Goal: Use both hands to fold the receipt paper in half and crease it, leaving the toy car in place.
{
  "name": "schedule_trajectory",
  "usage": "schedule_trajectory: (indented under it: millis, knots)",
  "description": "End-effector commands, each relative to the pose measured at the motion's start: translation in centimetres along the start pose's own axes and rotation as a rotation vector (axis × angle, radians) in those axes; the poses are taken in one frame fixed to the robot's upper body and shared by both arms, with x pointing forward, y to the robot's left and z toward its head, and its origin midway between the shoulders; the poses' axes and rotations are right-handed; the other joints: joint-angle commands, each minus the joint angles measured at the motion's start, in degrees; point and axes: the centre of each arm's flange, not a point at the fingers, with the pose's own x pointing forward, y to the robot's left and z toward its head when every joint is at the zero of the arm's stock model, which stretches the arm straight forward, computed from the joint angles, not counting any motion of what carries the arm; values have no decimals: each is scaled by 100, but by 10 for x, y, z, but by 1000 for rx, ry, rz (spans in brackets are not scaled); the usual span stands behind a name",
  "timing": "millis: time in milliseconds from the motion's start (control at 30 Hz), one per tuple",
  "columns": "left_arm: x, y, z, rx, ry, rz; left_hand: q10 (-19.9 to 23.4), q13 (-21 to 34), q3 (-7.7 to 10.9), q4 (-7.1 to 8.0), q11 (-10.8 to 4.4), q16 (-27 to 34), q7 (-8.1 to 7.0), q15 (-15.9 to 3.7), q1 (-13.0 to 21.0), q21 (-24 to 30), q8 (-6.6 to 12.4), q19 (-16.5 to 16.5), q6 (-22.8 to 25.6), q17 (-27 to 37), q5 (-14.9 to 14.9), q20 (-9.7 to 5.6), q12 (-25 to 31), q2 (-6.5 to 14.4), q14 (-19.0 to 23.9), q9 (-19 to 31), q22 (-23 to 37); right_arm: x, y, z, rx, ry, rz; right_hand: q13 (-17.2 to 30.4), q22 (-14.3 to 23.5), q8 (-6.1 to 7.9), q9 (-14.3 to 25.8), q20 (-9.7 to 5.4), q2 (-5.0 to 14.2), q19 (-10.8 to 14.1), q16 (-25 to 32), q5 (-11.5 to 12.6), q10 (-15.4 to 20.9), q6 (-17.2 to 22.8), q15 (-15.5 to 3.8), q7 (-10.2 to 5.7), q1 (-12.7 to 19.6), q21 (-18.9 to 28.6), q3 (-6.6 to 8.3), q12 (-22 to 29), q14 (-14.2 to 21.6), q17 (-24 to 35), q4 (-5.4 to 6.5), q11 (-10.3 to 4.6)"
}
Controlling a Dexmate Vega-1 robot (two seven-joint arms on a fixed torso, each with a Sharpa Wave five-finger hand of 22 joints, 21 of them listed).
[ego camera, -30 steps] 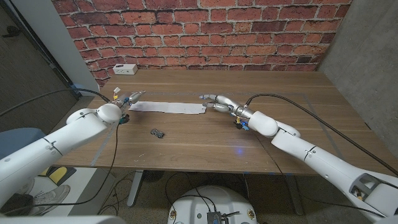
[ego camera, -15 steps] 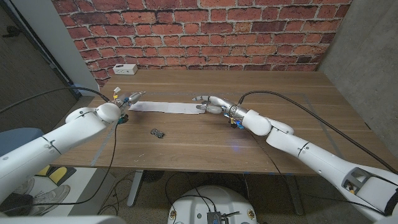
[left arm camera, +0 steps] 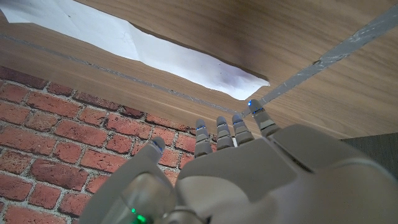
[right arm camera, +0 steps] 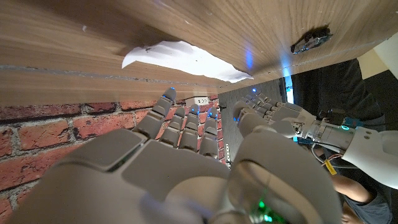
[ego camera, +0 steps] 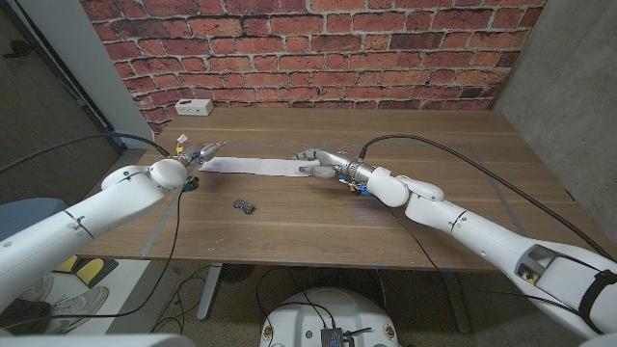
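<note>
The long white receipt paper [ego camera: 258,167] lies flat across the table's middle left, also seen in the left wrist view [left arm camera: 137,46] and right wrist view [right arm camera: 186,59]. My left hand [ego camera: 198,154] sits at its left end, fingers [left arm camera: 258,111] apart, tips just short of the paper's corner, holding nothing. My right hand [ego camera: 318,162] reaches over the paper's right end, fingers [right arm camera: 165,102] spread, nothing gripped. The small dark toy car [ego camera: 245,205] stands nearer the front edge, apart from both hands, also visible in the right wrist view [right arm camera: 311,38].
A small white box [ego camera: 195,107] stands at the table's back left by the brick wall. Grey tape lines [left arm camera: 348,43] mark the tabletop. Black cables run along both arms. Bare wood lies to the right of my right arm.
My right hand has moved left, from beside the paper's right end to over it. The left hand, the paper and the toy car have stayed put.
</note>
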Motion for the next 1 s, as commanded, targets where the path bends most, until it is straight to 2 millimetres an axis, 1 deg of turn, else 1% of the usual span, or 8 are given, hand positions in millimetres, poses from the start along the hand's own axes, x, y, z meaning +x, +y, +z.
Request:
schedule_trajectory:
  millis: [33,67,133,200,467,533,867,1000]
  knots:
    - [-4,-1,-1,11,22,-3,70,14,54,-2,-4,-16,-11,4,69,-20,-27,19,61,2,-25,-20,-8,239,17,22,22,22,11,-1,-99,0,68,31,27,-20,19,-49,-29,21,50,-21,16,46,-65,-33,-151,17,-84,-24,-23,56,226,-30]
    - [-4,-1,-2,11,25,-2,70,14,55,-1,-6,-19,-8,8,69,-21,-29,20,62,2,-25,-21,-10,239,14,23,22,23,12,-1,-108,-1,71,33,29,-39,24,-57,-33,14,51,-22,7,38,-55,-40,-254,14,-137,-37,-40,75,333,-28]
    - [-5,-1,-3,12,34,-4,82,14,57,0,-9,-20,1,3,69,-24,-34,22,64,2,-25,-20,-10,239,19,23,23,26,14,-2,-117,4,85,35,30,-53,28,-63,-48,6,49,-22,-3,35,-66,-43,-350,11,-188,-49,-57,90,426,-32]
    - [-5,-1,-4,13,44,-3,82,14,58,1,-8,-21,0,0,68,-27,-32,23,81,2,-26,-25,-14,239,25,23,23,29,17,-3,-126,8,97,37,32,-75,32,-73,-66,-7,49,-18,-24,30,-76,-48,-517,6,-276,-68,-74,109,585,-36]
    - [-6,-3,-8,43,110,-3,87,15,63,6,-7,-30,-9,-4,65,-40,-50,25,84,3,-28,-29,-30,235,31,24,23,38,24,-13,-154,45,129,40,34,-105,38,-74,-146,-48,30,-1,-59,29,-82,-24,-873,-6,-475,-94,-127,128,887,-50]
    - [-6,-3,-9,48,115,-7,84,15,63,8,-4,-33,-18,-3,63,-42,-59,28,71,3,-29,-31,-35,232,30,24,24,40,25,-16,-158,62,133,41,35,-105,38,-74,-171,-52,22,15,-60,60,-77,30,-1035,-5,-562,-97,-147,132,1020,-39]
    - [-6,-4,-13,56,154,12,62,16,60,17,-19,-42,-48,-12,50,-60,-86,21,47,6,-34,-38,-64,217,32,25,26,41,26,-34,-183,132,133,41,33,-110,35,-80,-182,-56,9,44,-71,89,-62,69,-1205,-5,-640,-104,-166,130,1162,-26]
    - [-6,-4,-15,65,184,42,60,16,55,21,-29,-34,-77,20,41,-68,-96,22,42,7,-38,-44,-76,204,66,26,27,40,29,-40,-181,154,153,40,30,-68,30,-73,-190,-12,25,69,6,235,-75,119,-1276,10,-660,-77,-88,113,1219,13]
